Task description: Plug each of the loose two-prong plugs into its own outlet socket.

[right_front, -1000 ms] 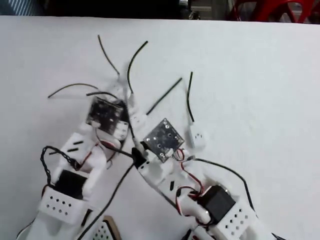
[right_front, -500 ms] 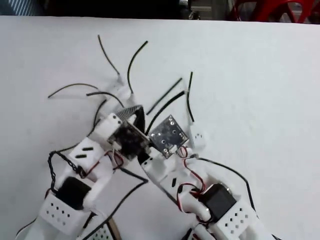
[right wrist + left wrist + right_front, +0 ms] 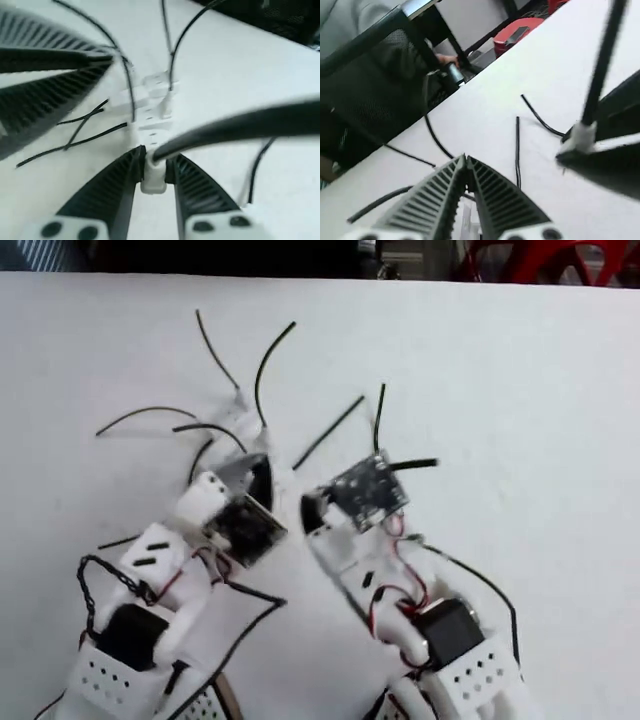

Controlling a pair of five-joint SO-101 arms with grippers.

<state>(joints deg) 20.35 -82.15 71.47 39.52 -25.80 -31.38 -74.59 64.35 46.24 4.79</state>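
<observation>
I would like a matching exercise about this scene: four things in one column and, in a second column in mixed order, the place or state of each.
Column one
1. left gripper
2. right gripper
3. loose black wires
4. red object

Column two
A. beyond the table's far edge
B. shut on a white plug
C. lying on the white table
D. fingertips together

Pairs: 1-D, 2-B, 3-C, 4-A
</observation>
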